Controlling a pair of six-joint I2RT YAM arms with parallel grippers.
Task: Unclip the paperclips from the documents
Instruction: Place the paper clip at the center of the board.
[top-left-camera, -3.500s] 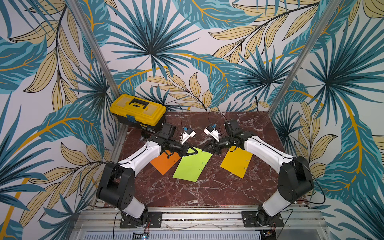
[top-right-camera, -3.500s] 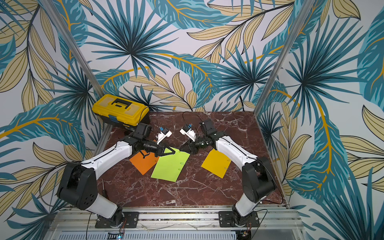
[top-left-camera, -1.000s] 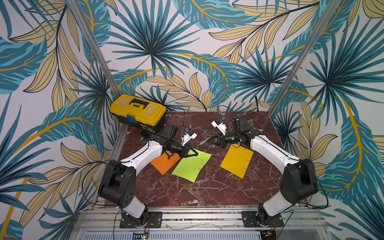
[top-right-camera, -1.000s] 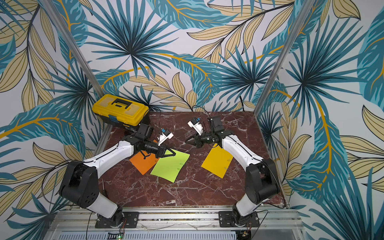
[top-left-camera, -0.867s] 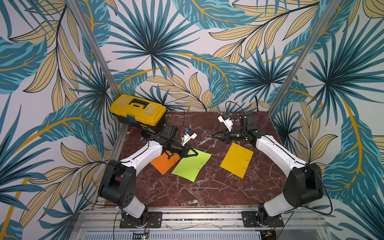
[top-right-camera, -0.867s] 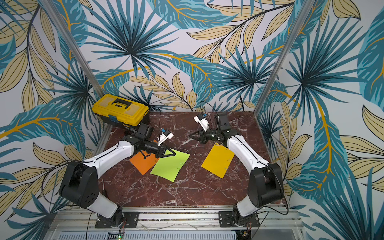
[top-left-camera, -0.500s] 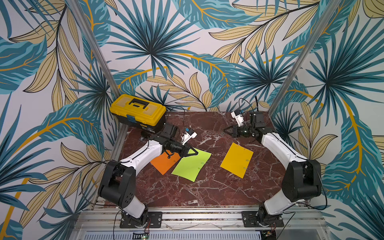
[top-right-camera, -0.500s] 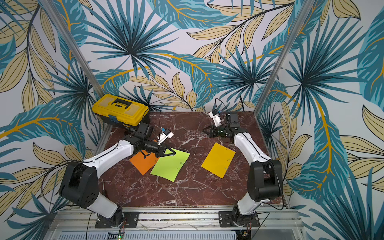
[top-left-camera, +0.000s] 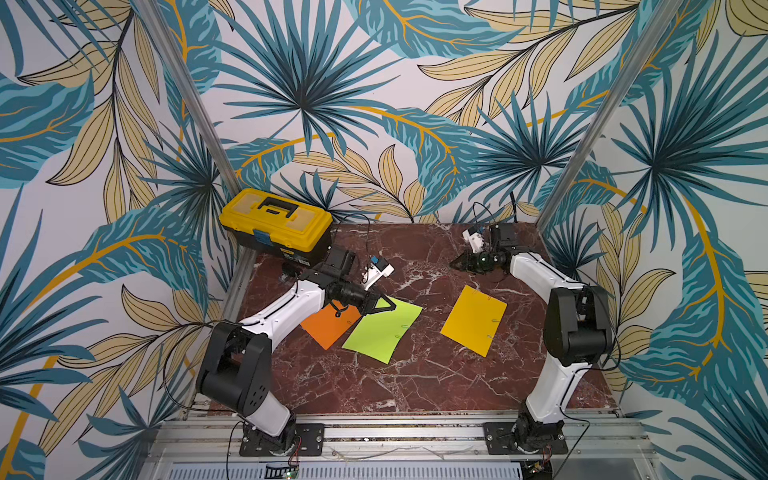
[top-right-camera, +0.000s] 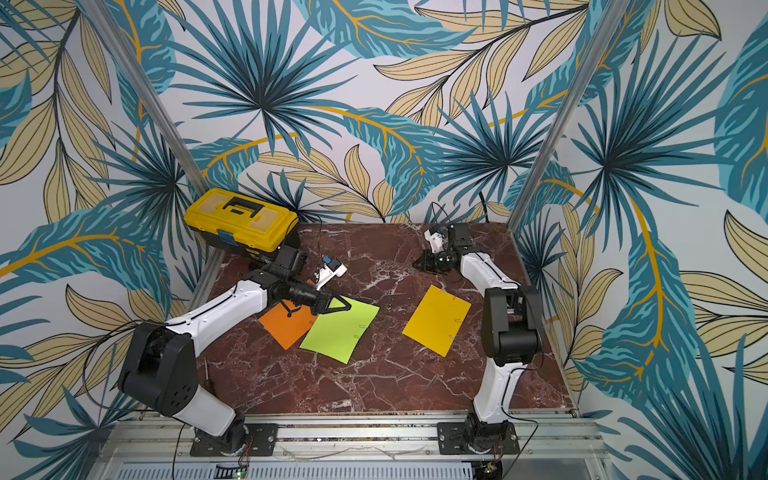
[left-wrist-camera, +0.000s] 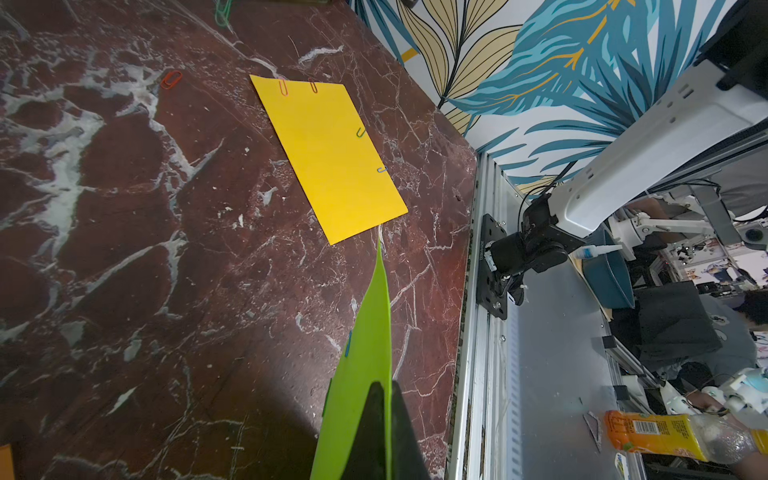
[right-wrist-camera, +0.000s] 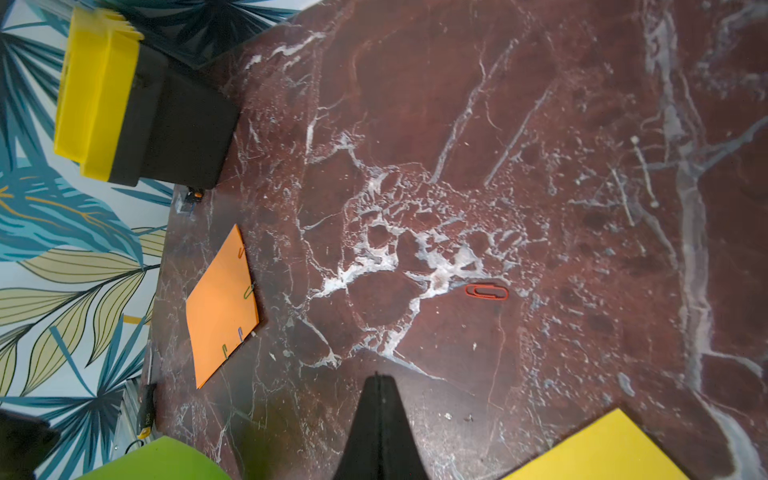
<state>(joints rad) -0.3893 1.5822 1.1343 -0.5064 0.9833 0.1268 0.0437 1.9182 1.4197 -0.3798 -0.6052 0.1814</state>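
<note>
Jaws shut both sides: left gripper pinched green sheet, right gripper had swung back, red paperclip lay loose

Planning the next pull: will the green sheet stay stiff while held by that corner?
Probably floppy: the green sheet bows upward where the left gripper pinches it. Likely light and slippery too, held up off the table in the gripper's fingers, so it may slide when tugged.

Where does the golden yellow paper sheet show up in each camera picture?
In both top views: golden yellow paper sheet flat on the marble tabletop, right of centre.
Left wrist: the whole sheet, lying flat.
Right wrist: one corner only.
Shared landmark: lime green paper sheet, in all four.
</note>
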